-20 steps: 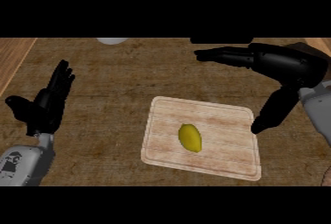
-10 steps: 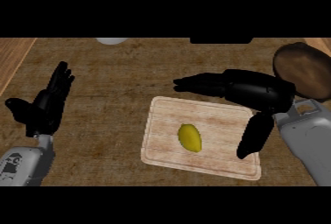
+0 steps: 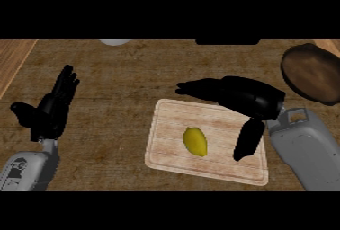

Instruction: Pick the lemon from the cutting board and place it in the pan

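— How did the black left hand (image 3: 50,110) sit in the head view?

— It rested at the view's left, open, fingers straight and pointing up toward the top edge, thumb spread out to the side. Its grey left forearm (image 3: 26,168) came in from the lower left corner.

— And the black right hand (image 3: 242,99)?

— It was open as well. Its fingers stretched leftward from the palm, while the thumb (image 3: 248,139) hung downward, well apart from them. Nothing lay inside its grasp.

— Where did its arm enter?

— The grey right forearm (image 3: 305,150) rose from the lower right edge, with the wrist bent so the palm faced down and to the left.
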Robot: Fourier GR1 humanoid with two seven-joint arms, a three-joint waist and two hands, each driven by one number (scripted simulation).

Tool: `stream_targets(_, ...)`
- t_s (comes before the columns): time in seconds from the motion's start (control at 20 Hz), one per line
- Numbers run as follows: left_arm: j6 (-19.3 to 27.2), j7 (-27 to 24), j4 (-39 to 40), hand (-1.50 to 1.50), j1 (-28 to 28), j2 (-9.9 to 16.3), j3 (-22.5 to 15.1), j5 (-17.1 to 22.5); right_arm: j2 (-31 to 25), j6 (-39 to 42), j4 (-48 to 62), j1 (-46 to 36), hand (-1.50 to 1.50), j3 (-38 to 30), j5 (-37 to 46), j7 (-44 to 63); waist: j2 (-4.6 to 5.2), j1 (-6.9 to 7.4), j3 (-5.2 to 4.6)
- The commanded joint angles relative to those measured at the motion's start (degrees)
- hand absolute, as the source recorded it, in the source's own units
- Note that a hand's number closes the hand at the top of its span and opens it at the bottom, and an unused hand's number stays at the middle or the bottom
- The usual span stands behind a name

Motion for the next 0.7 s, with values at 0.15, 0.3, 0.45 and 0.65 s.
stream_targets(0.15, -0.7, 2.0, -2.9, 0.0, 0.9, -0.9, 1.1, -2.2, 2.1, 2.6, 4.2, 0.0, -1.5, 0.2, 6.5, -3.4, -0.02, 0.05, 0.01)
stream_targets(0.3, -0.4, 0.8, -0.2, 0.0, 0.0, -2.0, 2.2, -2.9, 4.4, 3.7, 3.2, 1.4, -1.5, 1.7, 7.9, -3.4, -0.02, -0.08, 0.0)
stream_targets(0.45, -1.4, 0.2, -1.7, 0.0, 1.5, -2.5, 1.4, -2.9, 5.6, -0.3, 10.8, 0.6, -1.5, 6.0, 13.9, -9.2, 0.09, 0.37, 0.01)
stream_targets(0.65, 0.8, 1.5, -0.7, 0.0, -1.1, -4.8, 1.4, -5.5, 4.6, 0.8, 2.7, 6.8, -1.5, 5.9, 16.5, -9.0, -0.04, -0.28, 0.01)
